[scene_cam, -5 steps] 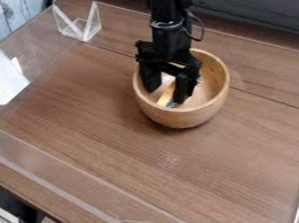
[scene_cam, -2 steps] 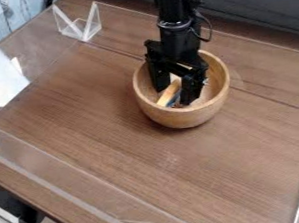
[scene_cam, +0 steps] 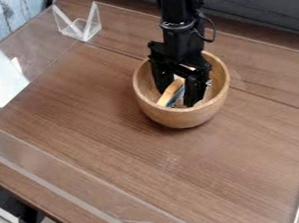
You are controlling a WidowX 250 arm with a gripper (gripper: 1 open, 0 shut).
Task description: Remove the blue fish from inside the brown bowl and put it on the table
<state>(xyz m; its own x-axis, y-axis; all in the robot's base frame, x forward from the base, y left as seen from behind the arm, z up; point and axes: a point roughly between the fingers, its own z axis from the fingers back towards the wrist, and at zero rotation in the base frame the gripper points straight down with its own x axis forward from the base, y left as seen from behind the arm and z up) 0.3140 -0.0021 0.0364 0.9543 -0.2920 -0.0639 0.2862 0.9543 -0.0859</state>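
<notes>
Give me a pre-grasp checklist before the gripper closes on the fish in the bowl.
1. Gripper open: ok, fingers spread apart.
2. Gripper lowered inside the brown bowl, pointing down: ok.
3. Blue fish between the fingers: cannot tell; only a tan and dark sliver shows by the fingers, mostly hidden.
4. Fingers clear of the bowl's rim: ok, they sit within it.
5. Bowl upright on the table: ok.
6. Free table space to set the fish down: ok, bare wood left of and in front of the bowl.
</notes>
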